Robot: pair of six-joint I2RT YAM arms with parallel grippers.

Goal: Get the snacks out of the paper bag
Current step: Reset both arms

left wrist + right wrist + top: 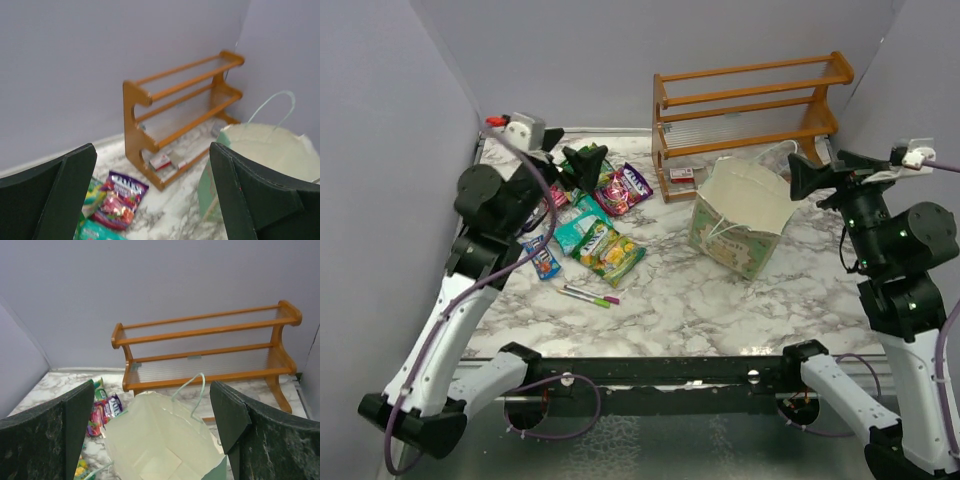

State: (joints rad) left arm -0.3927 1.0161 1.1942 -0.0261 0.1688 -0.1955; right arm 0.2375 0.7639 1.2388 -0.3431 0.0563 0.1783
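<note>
With left tool and right tool open and empty, I could clip and topple the paper bag.

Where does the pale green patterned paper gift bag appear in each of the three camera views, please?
Top external: the pale green patterned paper gift bag stands open right of centre, just in front of the orange wooden rack.
Left wrist: at the lower right, cream interior showing, to the right of the rack.
Right wrist: at the bottom centre, open mouth facing the camera, below the rack.
Shared landmark: the rack.
</note>
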